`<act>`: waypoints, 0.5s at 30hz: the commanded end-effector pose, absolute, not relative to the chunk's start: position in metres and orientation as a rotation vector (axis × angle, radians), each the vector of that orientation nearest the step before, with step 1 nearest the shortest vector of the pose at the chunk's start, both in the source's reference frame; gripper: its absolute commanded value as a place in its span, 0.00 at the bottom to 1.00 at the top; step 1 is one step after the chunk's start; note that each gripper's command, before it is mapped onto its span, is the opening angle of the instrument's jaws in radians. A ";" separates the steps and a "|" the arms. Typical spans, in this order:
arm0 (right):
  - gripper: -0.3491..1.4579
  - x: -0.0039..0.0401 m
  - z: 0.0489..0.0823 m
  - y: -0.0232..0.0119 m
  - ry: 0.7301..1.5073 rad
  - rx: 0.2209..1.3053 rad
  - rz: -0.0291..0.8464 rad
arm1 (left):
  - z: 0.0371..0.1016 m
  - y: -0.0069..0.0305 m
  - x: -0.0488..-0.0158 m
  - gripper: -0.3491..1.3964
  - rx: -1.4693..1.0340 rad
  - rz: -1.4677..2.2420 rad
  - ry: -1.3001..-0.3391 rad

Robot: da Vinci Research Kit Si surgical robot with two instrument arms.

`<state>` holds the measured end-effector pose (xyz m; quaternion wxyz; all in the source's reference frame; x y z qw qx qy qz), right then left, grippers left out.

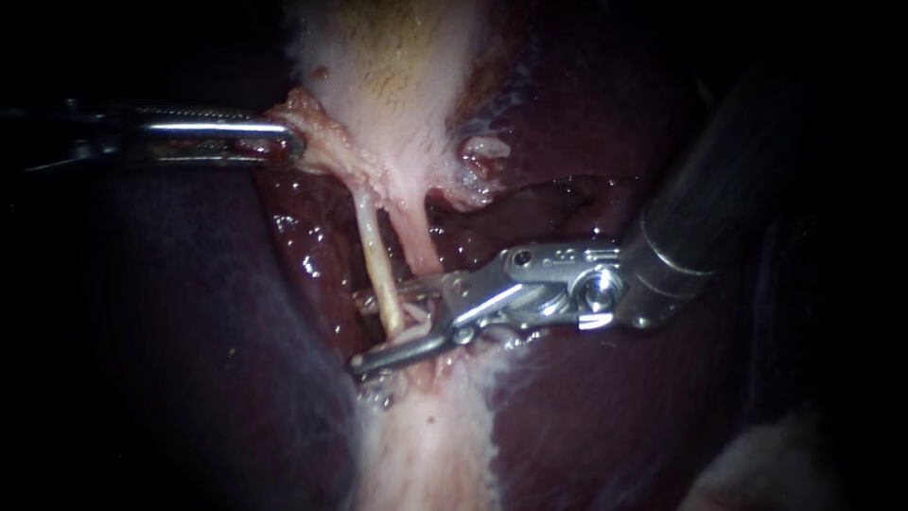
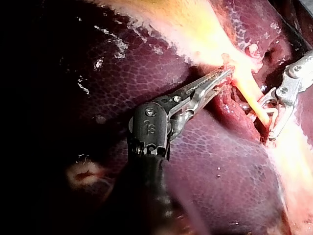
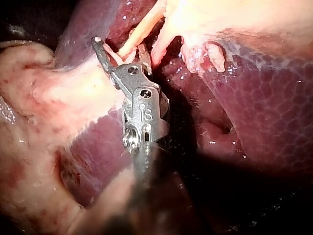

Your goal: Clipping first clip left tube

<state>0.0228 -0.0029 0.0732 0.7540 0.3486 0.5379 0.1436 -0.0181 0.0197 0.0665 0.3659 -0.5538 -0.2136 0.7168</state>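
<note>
In the endoscope view two tubes run down from the pale gallbladder: the thin yellowish left tube and a pinker right tube. My right instrument comes in from the right. Its jaws stand open, one on each side of the left tube low down, with a gap showing. The right wrist view has the same jaws astride that tube. My left instrument is shut on a fold of gallbladder tissue at the neck and holds it leftward. Its toothed jaws pinch that tissue beside the tube.
Dark purple liver lies on both sides of the tubes. A pale band of tissue runs down below the right instrument's jaws. A ragged tag of tissue sits right of the gallbladder neck.
</note>
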 end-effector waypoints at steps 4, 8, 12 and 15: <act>0.47 0.0228 0.0731 -0.0030 1.179 0.767 0.309 | 0.0665 0.0198 -0.0181 0.00 -1.424 1.843 -0.550; 0.47 0.0226 0.0726 -0.0036 1.186 0.794 0.282 | 0.0665 0.0198 -0.0180 0.00 -1.424 1.843 -0.550; 0.47 0.0228 0.0716 -0.0045 1.196 0.828 0.258 | 0.0665 0.0198 -0.0180 0.00 -1.424 1.843 -0.550; 0.47 0.0230 0.0705 -0.0053 1.216 0.859 0.244 | 0.0665 0.0198 -0.0180 0.00 -1.424 1.843 -0.550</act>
